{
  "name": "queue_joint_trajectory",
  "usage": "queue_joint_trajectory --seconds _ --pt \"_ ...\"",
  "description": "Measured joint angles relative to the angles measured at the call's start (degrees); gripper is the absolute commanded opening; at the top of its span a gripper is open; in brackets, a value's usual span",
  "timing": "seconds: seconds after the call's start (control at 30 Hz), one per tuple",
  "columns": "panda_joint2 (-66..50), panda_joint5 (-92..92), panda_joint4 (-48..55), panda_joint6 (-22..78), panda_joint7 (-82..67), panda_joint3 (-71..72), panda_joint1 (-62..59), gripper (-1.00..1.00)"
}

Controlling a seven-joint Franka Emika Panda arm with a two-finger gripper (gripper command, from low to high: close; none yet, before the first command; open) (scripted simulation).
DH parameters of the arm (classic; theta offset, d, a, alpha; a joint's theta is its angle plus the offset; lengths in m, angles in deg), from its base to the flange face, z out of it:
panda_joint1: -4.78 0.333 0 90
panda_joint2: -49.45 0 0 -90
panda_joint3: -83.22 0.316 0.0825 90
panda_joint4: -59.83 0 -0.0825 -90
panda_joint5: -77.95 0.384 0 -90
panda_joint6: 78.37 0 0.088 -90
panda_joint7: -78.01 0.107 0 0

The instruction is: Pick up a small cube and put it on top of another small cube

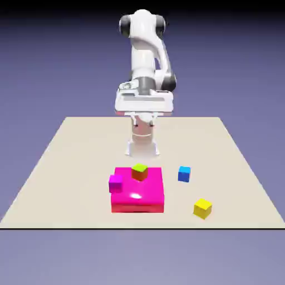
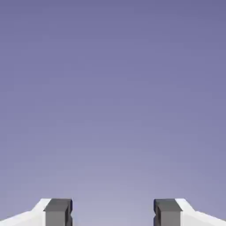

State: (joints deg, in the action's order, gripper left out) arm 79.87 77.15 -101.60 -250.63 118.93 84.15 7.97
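We read no brand or label anywhere. Our gripper [image 2: 113, 212] hangs above the bench [image 1: 78, 167], its fingers spread well apart with nothing between them. Lower than the gripper, toward the exterior view's right, sits the small blue cube [image 1: 184, 174], bright and plain-faced (a paler blue on top). Farther out from the gripper, nearer the camera, lies the small yellow cube [image 1: 202, 209], plain and turned cornerwise.
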Motion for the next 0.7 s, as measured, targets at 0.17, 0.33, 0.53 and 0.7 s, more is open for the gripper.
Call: queue_joint_trajectory --seconds 0.17,0.33,0.53,0.7 --pt "-9.3 -3.3 -1.8 7.2 -6.3 3.9 10.4 0.0" --pt "-18.6 -6.6 -3.5 14.4 -12.7 7.7 20.8 0.0" --pt "-27.9 -11.2 -4.6 18.4 -16.2 9.2 29.5 0.0" --pt "-38.3 -21.6 -3.4 9.7 -8.6 1.3 34.5 0.0"
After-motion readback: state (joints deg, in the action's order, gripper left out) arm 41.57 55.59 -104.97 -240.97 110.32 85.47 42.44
